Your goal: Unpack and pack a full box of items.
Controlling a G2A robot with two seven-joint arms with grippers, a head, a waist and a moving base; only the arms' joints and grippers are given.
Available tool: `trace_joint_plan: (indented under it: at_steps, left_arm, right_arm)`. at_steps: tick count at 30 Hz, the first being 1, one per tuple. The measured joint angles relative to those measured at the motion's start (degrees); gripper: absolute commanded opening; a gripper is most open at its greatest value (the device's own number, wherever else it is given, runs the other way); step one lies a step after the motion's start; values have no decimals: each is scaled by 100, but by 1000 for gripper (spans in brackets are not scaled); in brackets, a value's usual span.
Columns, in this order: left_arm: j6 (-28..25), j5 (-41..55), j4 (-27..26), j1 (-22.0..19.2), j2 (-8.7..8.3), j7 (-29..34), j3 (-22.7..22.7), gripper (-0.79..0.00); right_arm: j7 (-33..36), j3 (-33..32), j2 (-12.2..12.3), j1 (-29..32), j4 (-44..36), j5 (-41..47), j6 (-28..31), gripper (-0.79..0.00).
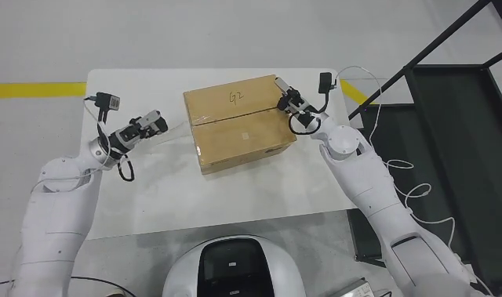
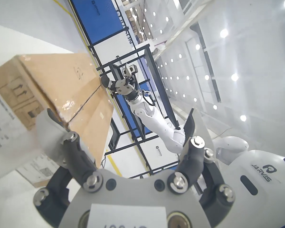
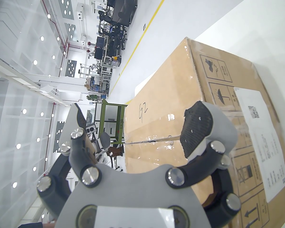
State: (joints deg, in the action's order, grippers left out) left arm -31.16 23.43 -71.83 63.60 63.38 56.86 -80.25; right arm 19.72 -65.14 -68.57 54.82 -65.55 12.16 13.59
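A closed cardboard box [image 1: 239, 128] sits in the middle of the white table [image 1: 157, 195]. Its top flaps are taped along the seam and a handwritten mark is on the far flap. My left gripper [image 1: 159, 124] hovers a short way off the box's left end, open and holding nothing. In the left wrist view the left gripper [image 2: 120, 125] faces the box [image 2: 61, 79]. My right gripper [image 1: 285, 99] is at the box's far right top edge, open. In the right wrist view one fingertip [image 3: 197, 129] lies over the edge of the box [image 3: 166, 91], and nothing is gripped.
A black metal rack [image 1: 447, 101] stands close to the table's right side, with white cables [image 1: 384, 124] draped between it and the right arm. A yellow floor line [image 1: 39, 89] runs under the far part of the table. Bare tabletop lies in front of and left of the box.
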Motion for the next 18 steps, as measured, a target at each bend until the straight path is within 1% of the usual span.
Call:
trace_joint_plan:
  at_steps: [1, 4, 8, 11, 18]
  left_arm:
    - [103, 78, -104, 220, -13, -59, -52, 0]
    - [341, 105, -329, 706, -39, -205, -117, 0]
    - [595, 186, -456, 1108, -27, -703, -136, 0]
    - [654, 260, -558, 1252, -8, -1048, -126, 0]
    - [654, 264, -565, 1255, -7, -1065, -124, 0]
  right_arm:
    - [0, 0, 0, 0, 0, 0, 0, 0]
    - [0, 0, 0, 0, 0, 0, 0, 0]
    - [0, 0, 0, 0, 0, 0, 0, 0]
    - [0, 0, 0, 0, 0, 0, 0, 0]
    - [0, 0, 0, 0, 0, 0, 0, 0]
